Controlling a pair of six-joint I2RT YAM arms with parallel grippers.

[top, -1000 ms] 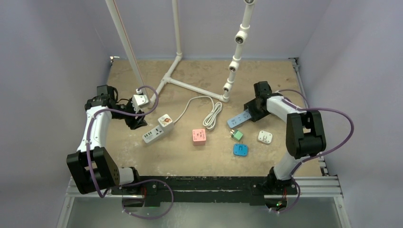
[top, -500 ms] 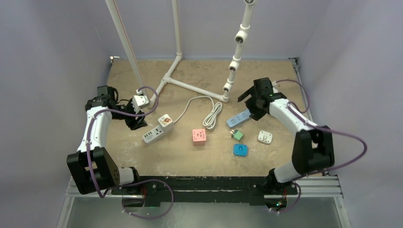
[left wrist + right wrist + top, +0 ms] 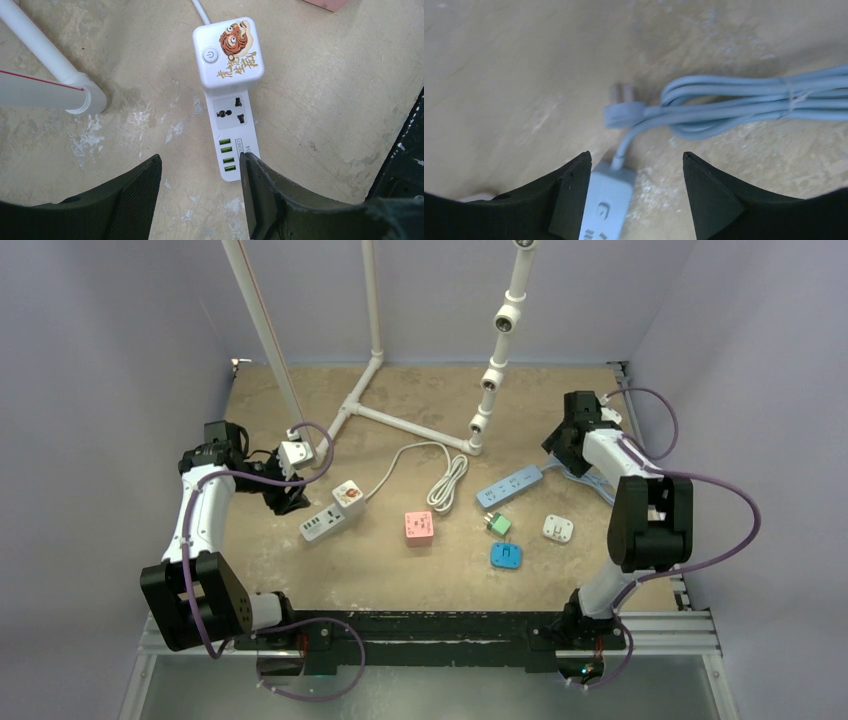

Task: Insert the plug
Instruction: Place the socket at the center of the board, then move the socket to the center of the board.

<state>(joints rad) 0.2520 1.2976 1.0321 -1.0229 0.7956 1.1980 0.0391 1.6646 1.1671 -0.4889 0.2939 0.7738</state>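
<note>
Conceivably the right end effector (image 3: 635, 167), apart and empty like the left end effector (image 3: 200, 170), pinches bundled cable (image 3: 734, 100) instead of the plug (image 3: 624, 114).

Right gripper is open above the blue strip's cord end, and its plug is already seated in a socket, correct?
Not seated. The right wrist view shows the plug lying loose, prongs bare, beside its bundled cable. The right gripper is open above the blue strip.

Left arm (image 3: 200, 505) and right arm (image 3: 612, 455): white links, black joint housings. A purple cable (image 3: 725, 530) loops along each. Left gripper (image 3: 200, 160) and right gripper (image 3: 635, 156) are matte black with wedge fingers.
</note>
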